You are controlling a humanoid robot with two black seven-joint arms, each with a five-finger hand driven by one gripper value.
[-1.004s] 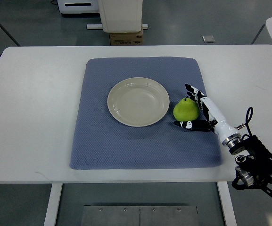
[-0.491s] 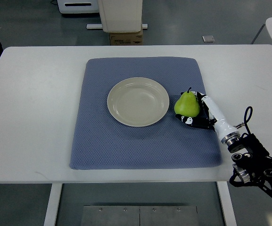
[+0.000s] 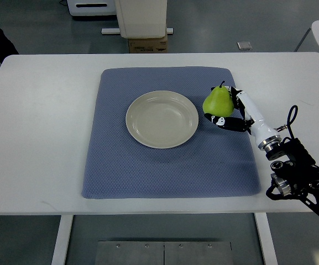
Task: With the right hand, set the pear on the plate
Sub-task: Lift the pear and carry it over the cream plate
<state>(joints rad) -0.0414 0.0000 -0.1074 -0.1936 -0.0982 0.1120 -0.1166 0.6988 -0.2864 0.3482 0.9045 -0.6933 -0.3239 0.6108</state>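
one pear point(image 3: 218, 101), one plate point(image 3: 162, 119), one blue mat point(image 3: 148, 171), one table point(image 3: 43, 132), one robot hand point(image 3: 231, 113).

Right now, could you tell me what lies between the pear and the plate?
Only bare blue mat, as the top view shows. The pear, held in the right hand, sits just off the plate's right rim.

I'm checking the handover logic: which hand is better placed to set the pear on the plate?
The right hand: its fingers already grip the pear, just right of the empty plate. No left arm shows in the top view.
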